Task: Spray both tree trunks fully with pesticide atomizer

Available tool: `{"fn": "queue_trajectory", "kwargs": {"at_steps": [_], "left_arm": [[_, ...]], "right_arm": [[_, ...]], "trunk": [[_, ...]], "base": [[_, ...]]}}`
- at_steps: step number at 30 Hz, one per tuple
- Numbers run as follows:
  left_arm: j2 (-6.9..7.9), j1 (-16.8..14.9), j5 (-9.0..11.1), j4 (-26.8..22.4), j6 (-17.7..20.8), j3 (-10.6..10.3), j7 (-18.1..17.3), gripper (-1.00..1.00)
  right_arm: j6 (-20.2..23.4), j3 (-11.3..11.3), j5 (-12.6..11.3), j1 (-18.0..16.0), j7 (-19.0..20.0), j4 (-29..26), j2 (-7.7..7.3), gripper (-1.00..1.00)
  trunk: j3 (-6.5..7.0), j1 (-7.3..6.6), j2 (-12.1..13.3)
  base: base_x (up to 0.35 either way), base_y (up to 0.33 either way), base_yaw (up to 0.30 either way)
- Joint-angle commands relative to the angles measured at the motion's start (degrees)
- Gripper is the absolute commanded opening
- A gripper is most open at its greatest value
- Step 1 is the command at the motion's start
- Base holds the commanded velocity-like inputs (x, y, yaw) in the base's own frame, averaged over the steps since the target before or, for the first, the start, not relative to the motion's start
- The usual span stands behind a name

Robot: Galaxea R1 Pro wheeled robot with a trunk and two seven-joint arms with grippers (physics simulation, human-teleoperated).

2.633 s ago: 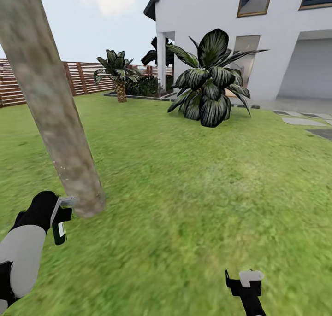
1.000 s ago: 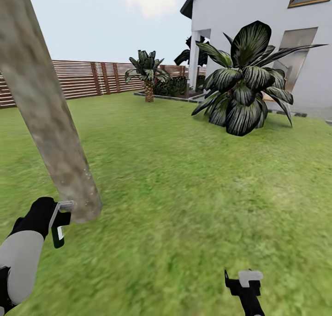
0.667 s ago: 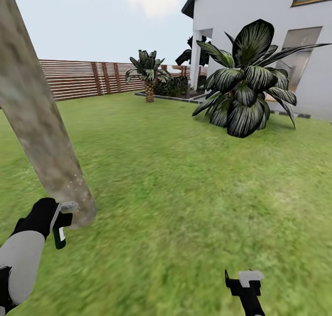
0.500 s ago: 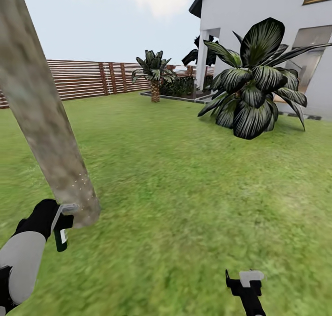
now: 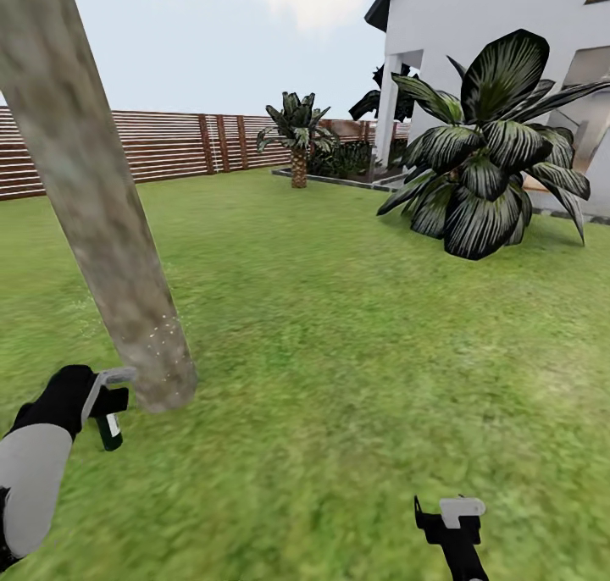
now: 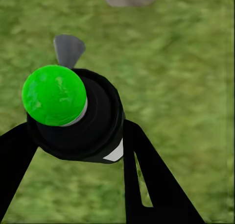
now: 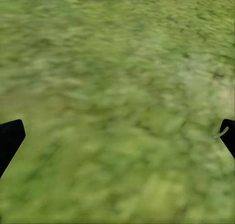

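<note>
- While the black right claw [image 5: 451, 513] hangs low over the green grass floor [image 5: 364, 369], the right wrist view shows its fingertips [image 7: 10, 138] spread wide with nothing between them.
- Farther out, the black left claw [image 5: 100, 399] is clamped round the small dark green pesticide atomizer with the bright green top [image 5: 108, 412]; its nozzle sits just beside the foot of the tree.
- Seen along the left claw's fingers [image 6: 147, 185], the bottle's bright green top [image 6: 54, 95] faces the camera.
- Next comes the thick, mottled grey-brown tree trunk [image 5: 93, 200], with pale specks near its base.
- Beyond lie a broad dark-leaved shrub [image 5: 487, 166], a short palm [image 5: 296, 136], the brown slatted wooden fence [image 5: 169, 145] and a white house [image 5: 483, 22].
</note>
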Motion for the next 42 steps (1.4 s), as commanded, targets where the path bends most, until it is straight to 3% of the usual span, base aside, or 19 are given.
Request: {"fn": "queue_trajectory", "kwargs": {"at_steps": [1,3,5,8,9,12,13,17,24,27,29,32,35,36,38,42], "left_arm": [[-1.32,-0.13,-1.18,-0.12,0.10,0.21,-0.48,-1.00],[-3.22,-0.67,-1.24,-0.29,0.44,0.07,-0.46,-1.00],[-2.33,-0.80,-1.30,-0.73,0.72,0.03,-0.49,-1.00],[2.53,-0.84,-1.25,-0.90,0.97,0.07,-0.55,-1.00],[3.15,-0.71,-1.31,-0.97,0.92,-0.05,-0.92,-1.00],[2.97,-0.76,-1.32,-1.00,1.02,-2.15,-2.00,-1.00],[2.27,-0.96,-1.27,-1.42,1.17,-4.63,-4.58,-1.00],[2.19,-2.08,-1.41,-4.51,4.56,-5.75,-7.20,-1.00],[7.04,-2.86,-1.77,-7.43,5.48,-5.89,-7.67,-1.00],[6.77,-3.07,-1.68,-7.42,5.74,-7.04,-7.71,-1.00],[4.19,-4.51,-1.57,-7.92,8.57,-9.88,-8.70,-1.00],[3.11,-6.72,-1.69,-8.16,9.65,-10.72,-9.43,-1.00],[4.56,-8.21,-1.98,-8.17,9.69,-10.94,-9.62,-1.00],[6.30,-8.37,-1.97,-8.15,9.69,-10.91,-9.63,-1.00],[8.01,-8.34,-1.89,-8.20,9.68,-10.96,-9.64,-1.00],[8.24,-7.89,-1.80,-8.15,9.81,-11.87,-9.64,-1.00]], "right_arm": [[-0.17,-0.24,0.61,-0.05,-0.38,0.06,0.00,1.00],[-0.14,-0.24,0.61,-0.05,-0.35,0.06,-0.01,1.00],[-0.13,-0.24,0.61,-0.05,-0.35,0.09,-0.05,1.00],[-0.08,-0.24,0.61,-0.05,-0.35,0.10,-0.04,1.00],[-0.06,-0.24,0.61,-0.05,-0.35,0.11,-0.05,1.00],[-0.05,-0.24,0.63,-0.05,-0.35,0.11,-0.04,1.00],[-0.05,-0.24,0.65,-0.05,-0.35,0.11,-0.06,1.00],[-0.05,-0.24,0.68,-0.05,-0.35,0.11,-0.07,1.00],[-0.05,-0.24,0.64,-0.05,-0.35,0.11,-0.09,1.00],[-0.05,-0.24,0.65,-0.05,-0.35,0.11,-0.09,1.00],[-0.05,-0.24,0.69,-0.05,-0.35,0.11,-0.07,1.00],[-0.05,-0.24,0.67,-0.05,-0.31,0.11,-0.08,1.00],[-0.05,-0.24,0.70,-0.05,-0.31,0.11,-0.09,1.00],[-0.05,-0.24,0.70,-0.05,-0.29,0.11,-0.09,1.00],[-0.05,-0.24,0.67,-0.05,-0.32,0.11,-0.09,1.00],[-0.10,-0.24,0.62,-0.05,-0.33,0.11,-0.09,1.00]], "trunk": [[-0.05,-0.01,-0.02],[-0.05,-0.01,-0.02],[-0.05,-0.01,-0.02],[-0.05,-0.01,-0.02],[-0.05,-0.01,-0.02],[-0.05,-0.01,-0.02],[-0.05,-0.01,-0.02],[-0.05,-0.01,-0.02],[-0.05,-0.01,-0.02],[-0.05,-0.01,-0.02],[-0.05,-0.01,-0.02],[-0.05,-0.01,-0.02],[-0.05,-0.01,-0.02],[-0.05,-0.01,-0.02],[-0.05,-0.01,-0.02],[-0.05,-0.01,-0.02]], "base": [[0.000,0.000,0.000],[0.000,0.000,0.000],[0.000,0.000,0.000],[0.000,0.000,0.000],[0.000,0.000,0.000],[0.040,0.000,0.000],[0.269,0.000,0.000],[0.100,0.000,0.000],[0.004,0.000,0.000],[0.000,0.000,0.000],[0.000,0.000,0.000],[0.000,0.000,0.000],[0.000,0.000,0.000],[0.000,0.000,0.000],[0.000,0.000,0.000],[0.000,0.000,0.007]]}}
